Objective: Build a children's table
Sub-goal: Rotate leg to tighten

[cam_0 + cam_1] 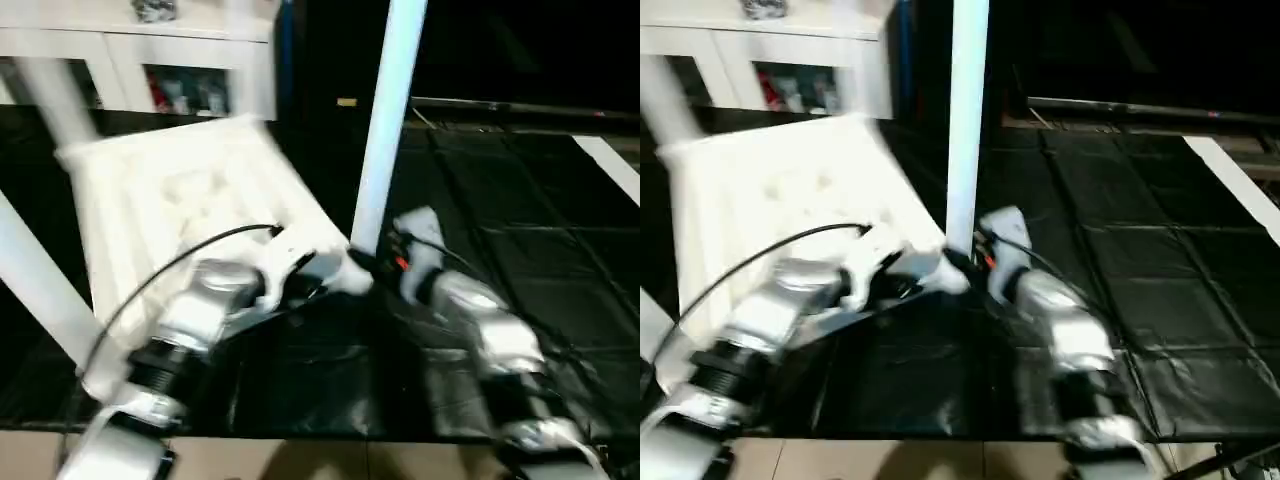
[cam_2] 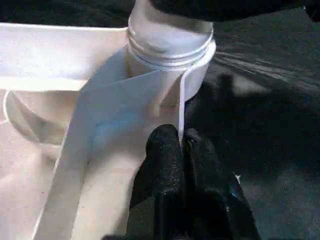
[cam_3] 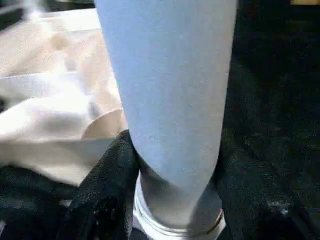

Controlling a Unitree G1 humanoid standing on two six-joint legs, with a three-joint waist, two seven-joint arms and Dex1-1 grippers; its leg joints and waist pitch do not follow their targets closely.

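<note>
- Children's table (image 1: pixel 180 200) lies upside down; its near-right leg (image 1: pixel 385 120) stands upright.
- Our right gripper (image 3: pixel 175 200) grasps that leg's base.
- Our left gripper (image 2: pixel 182 150) is clenched at the frame beside it.

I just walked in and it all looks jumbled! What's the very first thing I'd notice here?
A tall white leg sticks straight up from the near corner of the upside-down children's table, which lies on a black mat. The right gripper wraps around the leg's base, while the left gripper pinches the table's thin rim beside it. A white cabinet stands behind.
</note>
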